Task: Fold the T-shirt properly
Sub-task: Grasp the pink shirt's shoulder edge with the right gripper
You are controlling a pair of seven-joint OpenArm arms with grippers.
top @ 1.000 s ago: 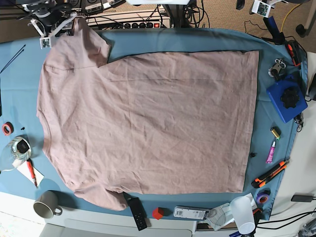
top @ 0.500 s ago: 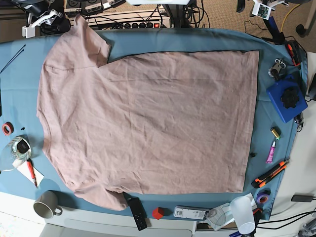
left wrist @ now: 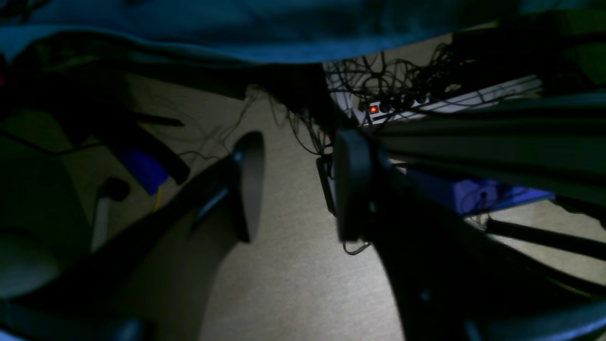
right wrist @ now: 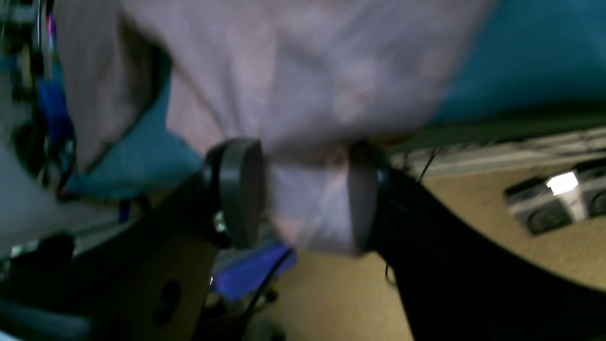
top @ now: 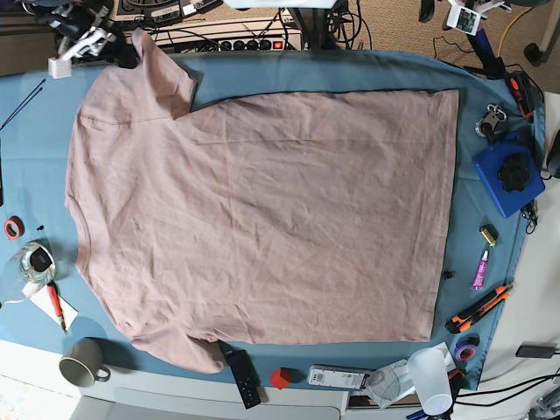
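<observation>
The dusty-pink T-shirt [top: 262, 219] lies spread flat on the teal table cloth [top: 35, 149], collar side to the left and hem to the right. Its far sleeve [top: 157, 70] reaches the table's back left edge. My right gripper [top: 92, 42] hovers there. In the blurred right wrist view the right gripper [right wrist: 303, 194] stands open, with the sleeve's edge [right wrist: 307, 208] hanging between its wide-apart fingers. In the dark left wrist view my left gripper [left wrist: 298, 189] is open and empty, past the table edge over the floor.
A blue box [top: 507, 179], keys, a lighter and an orange cutter [top: 477, 306] line the right edge. Along the front lie a mug [top: 83, 360], a black remote [top: 241, 376], a red block [top: 280, 378] and a plastic cup [top: 430, 376]. A power strip [top: 254, 42] sits behind the table.
The right gripper drew back up and to the left from the far sleeve, then came back toward it. The T-shirt has not moved.
</observation>
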